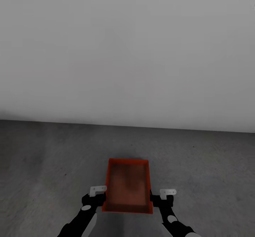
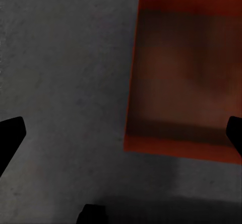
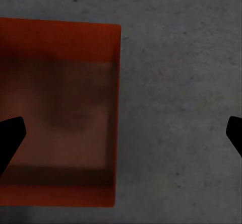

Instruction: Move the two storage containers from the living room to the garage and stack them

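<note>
Two black grippers, the left (image 1: 100, 194) and right (image 1: 158, 197), hang spread wide at either long wall of an orange bin (image 1: 127, 186) on the grey garage floor (image 1: 46, 159): seemingly light, rigid, slick-sided, best pinched at its rim.

Two black arms with pale grey oval patches rise from six o'clock. The left claw (image 1: 98, 194) and right claw (image 1: 163, 196) are black, each carrying a small white bracket with dark screw dots.

Both arms (image 1: 79, 222) run off the head view's bottom edge; the container (image 2: 186, 73) is cropped in both wrist views
</note>
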Tool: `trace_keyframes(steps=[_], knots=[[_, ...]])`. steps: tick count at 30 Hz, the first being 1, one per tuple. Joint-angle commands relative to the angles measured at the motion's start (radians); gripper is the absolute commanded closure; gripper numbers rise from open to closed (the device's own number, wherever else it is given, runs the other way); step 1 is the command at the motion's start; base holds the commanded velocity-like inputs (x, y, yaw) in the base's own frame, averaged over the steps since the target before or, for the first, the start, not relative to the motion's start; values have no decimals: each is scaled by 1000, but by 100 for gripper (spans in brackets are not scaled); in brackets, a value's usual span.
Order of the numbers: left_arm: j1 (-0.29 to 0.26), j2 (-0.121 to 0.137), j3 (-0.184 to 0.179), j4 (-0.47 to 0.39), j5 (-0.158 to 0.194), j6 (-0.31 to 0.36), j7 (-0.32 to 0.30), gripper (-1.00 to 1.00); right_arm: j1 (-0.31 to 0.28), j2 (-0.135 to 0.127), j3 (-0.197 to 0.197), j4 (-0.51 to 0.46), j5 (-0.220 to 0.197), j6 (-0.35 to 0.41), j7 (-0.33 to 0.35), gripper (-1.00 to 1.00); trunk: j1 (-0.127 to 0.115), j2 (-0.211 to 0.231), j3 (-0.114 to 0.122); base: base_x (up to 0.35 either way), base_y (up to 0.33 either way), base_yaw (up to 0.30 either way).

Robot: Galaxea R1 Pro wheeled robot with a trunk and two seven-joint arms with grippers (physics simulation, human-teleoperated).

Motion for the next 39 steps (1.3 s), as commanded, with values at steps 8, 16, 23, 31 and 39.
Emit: trace_keyframes(steps=[8, 16, 23, 31, 39], knots=[[0, 1, -8, 0, 10, 5, 6, -100, -1, 0, 8, 1, 4, -1, -10, -100, -31, 56, 24, 0, 0, 0], [0, 1, -8, 1, 7, 4, 7, -100, -1, 0, 8, 1, 4, -1, -10, -100, -61, 112, 50, 0, 0, 0], [0, 1, -7, -3, 5, 3, 11, -100, -1, 0, 8, 1, 1, -1, -10, -100, -88, 161, 71, 0, 0, 0], [0, 1, -6, -7, 4, 3, 11, -100, -1, 0, 8, 1, 1, -1, -10, -100, -119, 217, 97, 0, 0, 0], [0, 2, -5, -22, 2, -7, 12, -100, -1, 0, 8, 1, 0, -1, -10, -100, -127, 231, 103, 0, 0, 0]])
